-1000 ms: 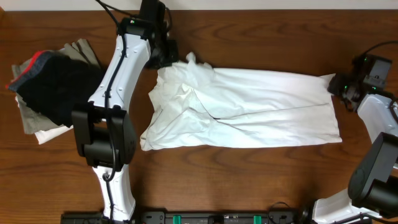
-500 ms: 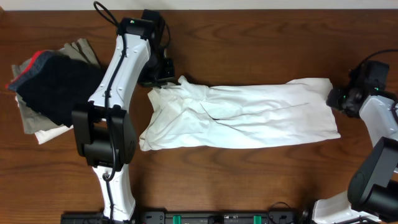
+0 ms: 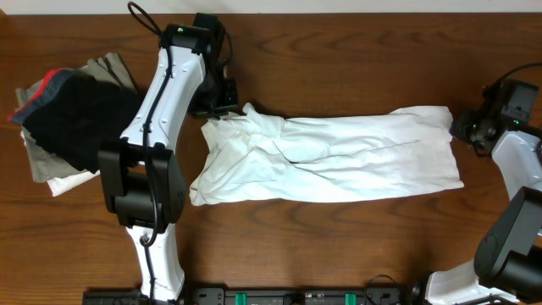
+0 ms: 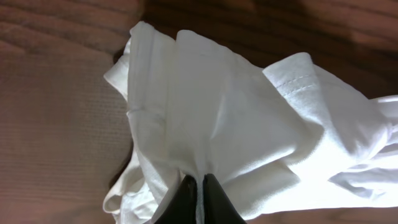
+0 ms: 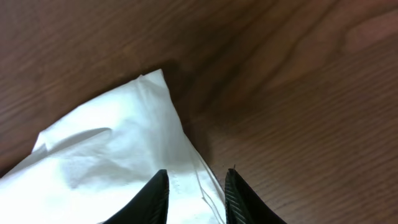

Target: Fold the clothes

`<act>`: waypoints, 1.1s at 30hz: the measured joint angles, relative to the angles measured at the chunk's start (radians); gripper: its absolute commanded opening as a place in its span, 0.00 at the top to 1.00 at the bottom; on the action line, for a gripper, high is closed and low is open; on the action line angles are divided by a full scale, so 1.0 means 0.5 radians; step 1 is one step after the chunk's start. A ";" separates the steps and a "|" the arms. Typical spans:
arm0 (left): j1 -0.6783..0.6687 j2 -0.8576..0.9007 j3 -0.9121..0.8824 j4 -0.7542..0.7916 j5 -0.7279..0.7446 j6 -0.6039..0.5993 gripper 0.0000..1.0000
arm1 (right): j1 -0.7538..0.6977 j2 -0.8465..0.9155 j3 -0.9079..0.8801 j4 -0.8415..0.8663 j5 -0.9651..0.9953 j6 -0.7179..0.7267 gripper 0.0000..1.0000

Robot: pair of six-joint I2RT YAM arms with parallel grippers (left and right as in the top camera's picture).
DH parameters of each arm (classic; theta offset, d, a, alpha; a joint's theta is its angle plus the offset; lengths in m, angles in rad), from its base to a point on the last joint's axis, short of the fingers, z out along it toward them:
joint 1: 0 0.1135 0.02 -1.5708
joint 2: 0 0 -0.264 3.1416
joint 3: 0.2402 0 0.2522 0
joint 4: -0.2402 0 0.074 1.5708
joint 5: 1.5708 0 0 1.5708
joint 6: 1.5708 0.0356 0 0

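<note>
The clothes (image 3: 339,157), a plain white wrinkled garment, lie in a long band across the middle of the wooden table. At the garment's bunched upper left corner, my left gripper (image 3: 227,100) is shut on the cloth. In the left wrist view its jaws (image 4: 199,186) pinch a thin fold of the white cloth (image 4: 249,112). My right gripper (image 3: 464,129) is at the upper right corner. In the right wrist view its jaws (image 5: 196,186) stand apart, and the hemmed edge of the cloth (image 5: 112,155) lies loose on the table between them.
A pile of other garments sits at the far left: a black one with a red and grey band (image 3: 72,119) on top of a khaki-grey one (image 3: 110,68). The left arm (image 3: 157,110) reaches from the front edge to the back.
The raised upper edge of the cloth is still held up at the left. The right gripper's jaws have opened and let go of the right corner. The left gripper keeps its hold.
</note>
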 measured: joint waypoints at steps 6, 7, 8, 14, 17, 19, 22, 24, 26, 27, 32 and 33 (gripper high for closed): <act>-0.019 0.000 0.000 0.021 -0.006 0.000 0.94 | 0.000 0.035 0.000 0.016 -0.031 0.001 0.65; -0.024 0.000 0.000 0.024 -0.008 0.000 0.94 | 0.000 0.060 0.000 0.022 -0.037 0.001 0.64; -0.026 0.000 0.000 0.024 -0.008 0.000 0.94 | 0.000 0.087 0.000 0.034 -0.047 0.002 0.64; -0.029 0.000 0.000 0.031 -0.012 0.000 0.94 | 0.000 0.250 0.000 0.122 -0.164 0.000 0.64; -0.029 0.000 0.000 0.034 -0.013 0.000 0.94 | 0.001 0.275 0.000 0.154 -0.200 -0.002 0.87; -0.029 0.000 0.000 0.039 -0.014 0.000 0.94 | 0.000 0.275 0.000 0.188 -0.215 -0.005 0.99; -0.029 0.000 0.000 0.050 -0.014 0.000 0.94 | 0.000 0.275 0.000 0.201 -0.227 0.002 0.99; -0.029 0.000 0.000 0.053 -0.014 0.000 0.94 | 0.000 0.275 0.000 0.210 -0.239 0.001 0.99; -0.029 0.000 0.000 0.054 -0.014 0.000 0.94 | 0.000 0.273 0.000 0.203 -0.246 -0.001 0.99; -0.029 0.000 0.000 0.053 -0.014 0.000 0.94 | 0.000 0.268 0.002 0.185 -0.255 -0.009 0.99; -0.029 -0.001 0.000 0.008 -0.014 0.000 0.94 | 0.000 0.115 0.014 0.030 -0.273 -0.045 0.99; -0.029 -0.003 0.000 -0.005 -0.014 0.000 0.94 | 0.000 0.043 0.024 0.003 -0.269 -0.047 0.99</act>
